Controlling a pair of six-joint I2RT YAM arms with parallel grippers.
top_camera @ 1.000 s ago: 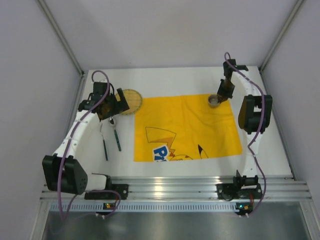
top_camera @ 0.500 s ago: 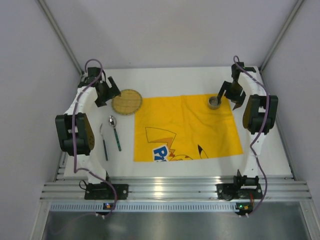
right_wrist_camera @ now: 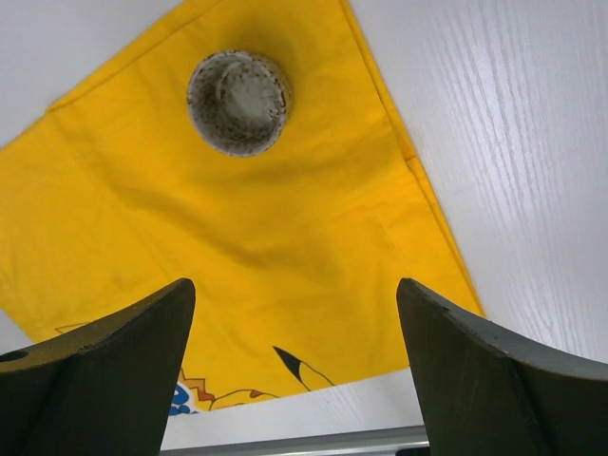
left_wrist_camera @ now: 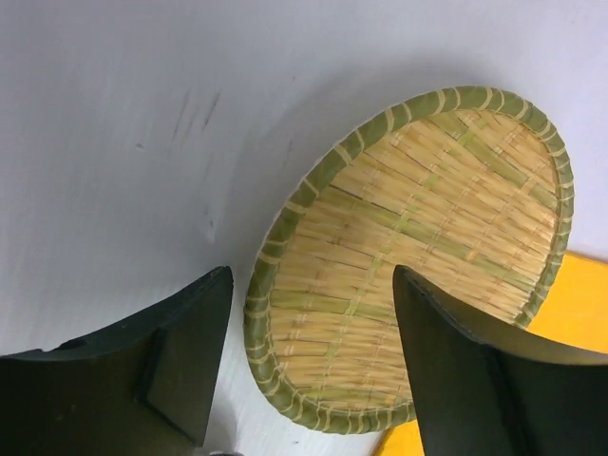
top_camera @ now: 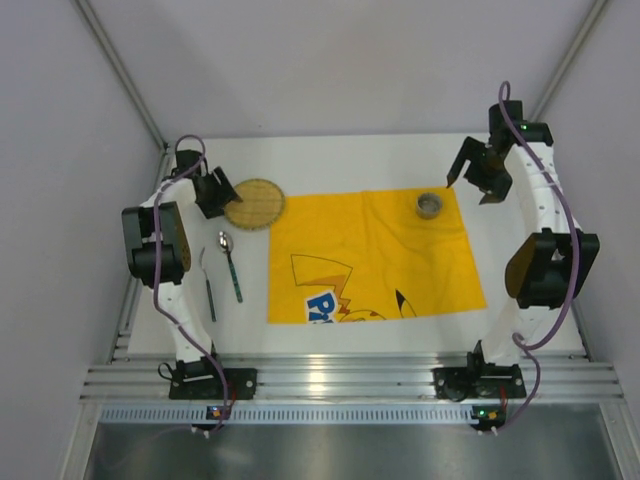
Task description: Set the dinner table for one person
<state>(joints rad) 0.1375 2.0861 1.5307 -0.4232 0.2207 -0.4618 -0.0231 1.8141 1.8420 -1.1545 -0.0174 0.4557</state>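
Left hand and right hand both extended far — jaws apart, apparently empty

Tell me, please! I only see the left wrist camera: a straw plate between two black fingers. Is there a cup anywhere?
Observer: Yes, a small cup stands on the far right corner of the yellow cloth.
Operator: Is anything holding it?
Observer: No. The right gripper is open, off to the cup's right, not touching it.
Operator: Any spoon?
Observer: Yes, a spoon lies on the table left of the cloth, beside another long utensil.
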